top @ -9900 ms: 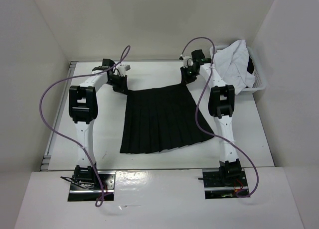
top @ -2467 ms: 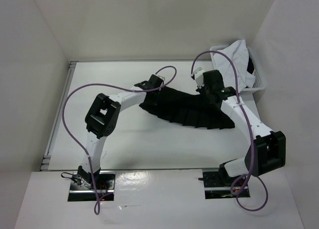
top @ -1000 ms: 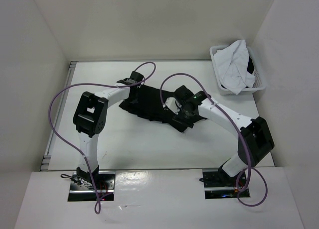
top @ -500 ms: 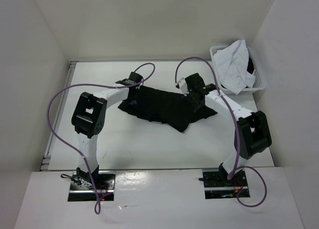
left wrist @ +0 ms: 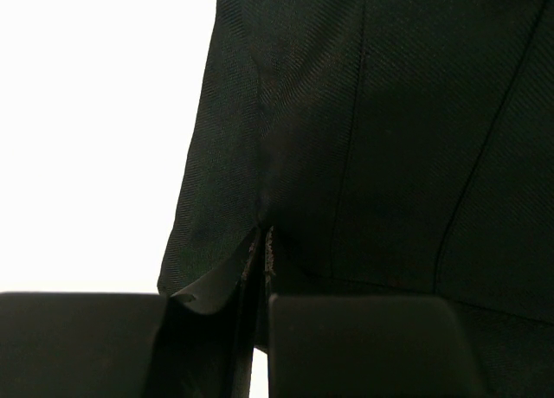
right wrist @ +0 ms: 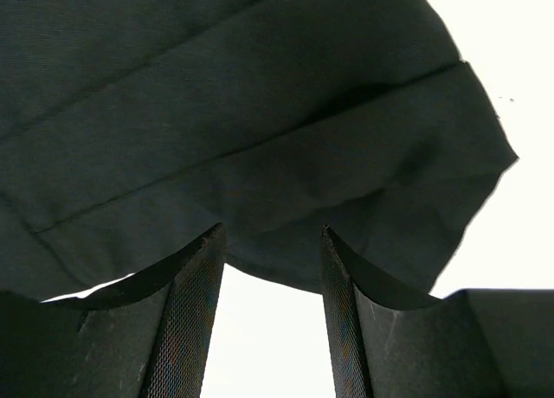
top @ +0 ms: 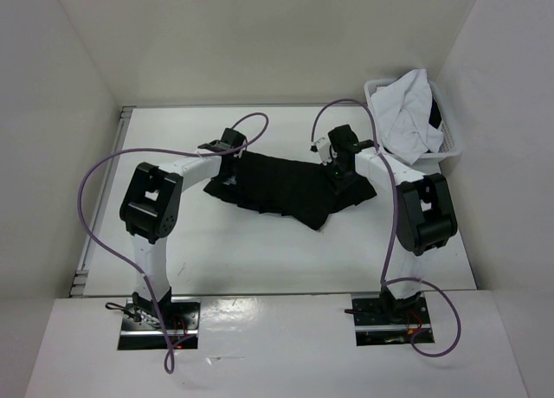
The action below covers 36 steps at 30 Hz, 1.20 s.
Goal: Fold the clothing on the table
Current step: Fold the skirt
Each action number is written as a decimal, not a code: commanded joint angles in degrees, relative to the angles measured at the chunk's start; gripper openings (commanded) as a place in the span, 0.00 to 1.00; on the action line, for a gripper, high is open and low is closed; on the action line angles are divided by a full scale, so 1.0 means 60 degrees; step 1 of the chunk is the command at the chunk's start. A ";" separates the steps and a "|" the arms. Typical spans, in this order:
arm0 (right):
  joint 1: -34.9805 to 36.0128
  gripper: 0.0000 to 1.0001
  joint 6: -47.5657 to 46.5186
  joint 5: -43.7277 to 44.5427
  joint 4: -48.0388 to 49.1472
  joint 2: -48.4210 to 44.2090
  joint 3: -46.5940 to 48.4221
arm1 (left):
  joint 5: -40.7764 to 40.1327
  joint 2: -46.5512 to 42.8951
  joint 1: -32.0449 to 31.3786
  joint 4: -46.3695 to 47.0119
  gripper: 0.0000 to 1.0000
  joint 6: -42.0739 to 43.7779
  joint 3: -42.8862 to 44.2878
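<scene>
The clothing, a black pleated skirt (top: 286, 186), lies rumpled and partly doubled over in the middle of the white table (top: 260, 251). My left gripper (top: 227, 160) is at its left end. In the left wrist view this gripper (left wrist: 262, 242) is shut on a pinched edge of the skirt (left wrist: 389, 138). My right gripper (top: 340, 171) hovers over the skirt's right end. In the right wrist view it (right wrist: 270, 234) is open, with bare table (right wrist: 268, 346) between its mesh-faced fingers (right wrist: 186, 329) and the skirt's hem (right wrist: 242, 112) just beyond the tips.
A white plastic basket (top: 450, 143) holding a white garment with dark trim (top: 407, 112) stands at the back right corner. White walls close in the table at the back and sides. Purple cables loop above both arms.
My right arm has swung from over the skirt's front middle back to its right end, and the fabric there now lies spread to the right. The left gripper holds its pinch in place.
</scene>
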 commanded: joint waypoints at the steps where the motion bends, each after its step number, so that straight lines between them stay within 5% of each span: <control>1: -0.0015 0.52 0.0089 -0.0730 -0.0297 -0.0176 0.0509 | 0.0341 -0.0192 0.0064 -0.0627 0.08 0.0055 -0.0428; 20: 0.0160 0.52 -0.0394 -0.0628 -0.0781 -0.0574 0.0421 | 0.0532 -0.0559 0.0064 -0.0743 0.00 0.0143 -0.0707; 27: 0.1652 0.56 -0.0688 0.0162 -0.1527 -0.1743 0.0056 | 0.0707 -0.0852 0.0267 -0.1051 0.00 0.0231 -0.0532; 31: 0.2663 0.56 -0.0688 0.0251 -0.1908 -0.1980 0.0055 | 0.1278 -0.0939 0.0706 -0.1301 0.19 0.0435 -0.0444; 33: 0.2796 0.56 -0.0688 0.0251 -0.2027 -0.2068 -0.0048 | 0.1672 -0.1144 0.0853 -0.1388 0.39 0.0523 -0.0444; 36: 0.2797 0.56 -0.0688 0.0251 -0.2027 -0.2068 -0.0237 | 0.1879 -0.1247 0.0972 -0.1477 0.54 0.0611 -0.0532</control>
